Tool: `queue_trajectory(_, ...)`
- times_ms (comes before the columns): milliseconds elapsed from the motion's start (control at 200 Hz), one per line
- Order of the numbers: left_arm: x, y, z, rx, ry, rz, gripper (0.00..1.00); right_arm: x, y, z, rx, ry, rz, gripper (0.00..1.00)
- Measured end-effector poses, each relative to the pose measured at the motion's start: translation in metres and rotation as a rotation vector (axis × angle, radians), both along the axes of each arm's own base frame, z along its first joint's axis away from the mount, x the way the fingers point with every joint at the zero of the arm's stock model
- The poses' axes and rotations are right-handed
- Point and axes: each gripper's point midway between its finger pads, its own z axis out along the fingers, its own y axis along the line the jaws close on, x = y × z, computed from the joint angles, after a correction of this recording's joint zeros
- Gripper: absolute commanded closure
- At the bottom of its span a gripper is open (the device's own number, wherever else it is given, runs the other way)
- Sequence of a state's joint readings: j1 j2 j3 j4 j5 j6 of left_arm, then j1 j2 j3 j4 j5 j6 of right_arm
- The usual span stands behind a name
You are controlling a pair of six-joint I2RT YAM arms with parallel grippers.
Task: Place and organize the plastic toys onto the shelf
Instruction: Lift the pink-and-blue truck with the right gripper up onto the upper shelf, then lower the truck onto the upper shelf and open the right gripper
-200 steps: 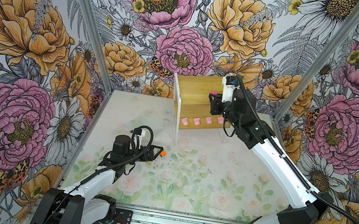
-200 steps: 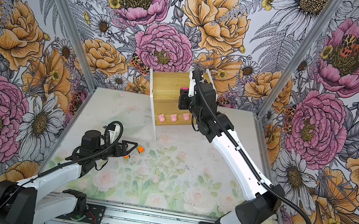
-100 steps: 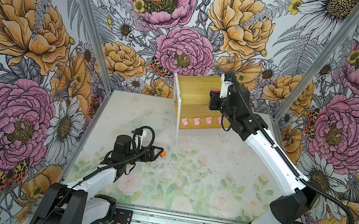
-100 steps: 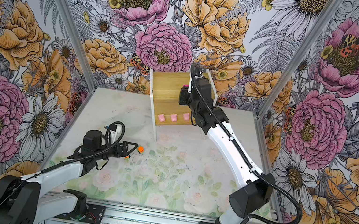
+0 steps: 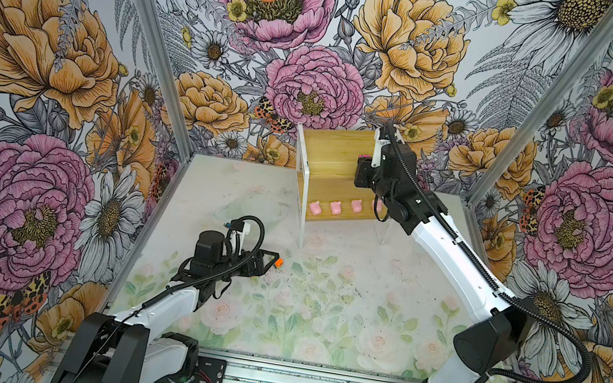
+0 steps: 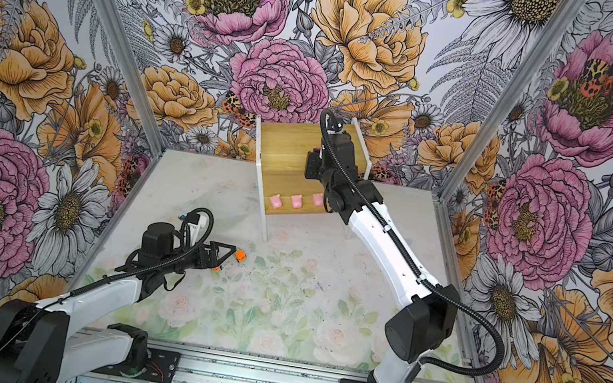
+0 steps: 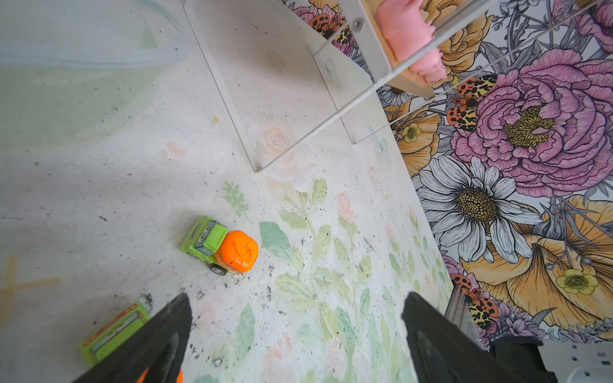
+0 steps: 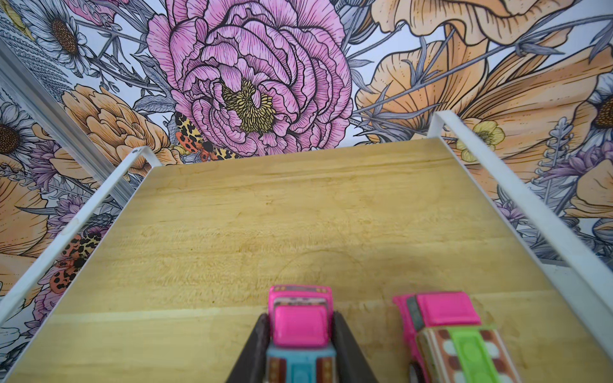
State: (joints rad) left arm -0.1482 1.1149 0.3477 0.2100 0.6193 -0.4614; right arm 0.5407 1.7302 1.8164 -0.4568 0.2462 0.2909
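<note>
1. Left end effector (image 7: 295, 308): jaws apart, nothing between them. Low over the counter (image 5: 322, 288), well in front of the shelf (image 5: 328, 150), out from its left leg.
2. Orange-and-green cars, two. One (image 7: 220, 245) stands just ahead of that end effector, on its shelf side. The other (image 7: 112, 331) sits at the end effector's flank, partly hidden. Both on the counter, not yet shelved.
3. Clear plastic piece (image 5: 247, 208): flat on the counter, left of the shelf's front leg. Kind cannot be told.
4. Pink pigs (image 5: 335, 207): four in a row on the shelf's lower board, shelved. The right arm covers the row's right end, so the fourth is partly hidden.
5. Right end effector (image 8: 300, 320): clamped on the pink car with turquoise top (image 8: 298, 298), at the front edge of the shelf's upper board. Wheel contact cannot be told. Placement in hand.
6. Pink car with green top (image 8: 444, 331): on the upper board, just beside the held car, shelved.

Status, judged: well past half, with two cars left after this one.
Obstructions: nothing lies between the orange-and-green cars and the shelf. The right arm crosses the shelf's right front. The upper board's left part is bare.
</note>
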Motion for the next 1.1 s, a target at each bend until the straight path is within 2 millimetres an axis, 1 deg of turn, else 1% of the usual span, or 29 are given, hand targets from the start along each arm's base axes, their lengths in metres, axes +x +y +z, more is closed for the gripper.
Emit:
queue_trajectory(500, 0.0, 0.0, -0.003, 0.002, 0.01, 0.0, 0.01, 0.009, -0.013, 0.003, 0.004, -0.007, -0.03, 0.75)
queue_trajectory(1101, -0.001, 0.0, -0.004, 0.003, 0.018, 0.0, 0.01, 0.007, -0.004, -0.003, 0.018, 0.011, 0.024, 0.74)
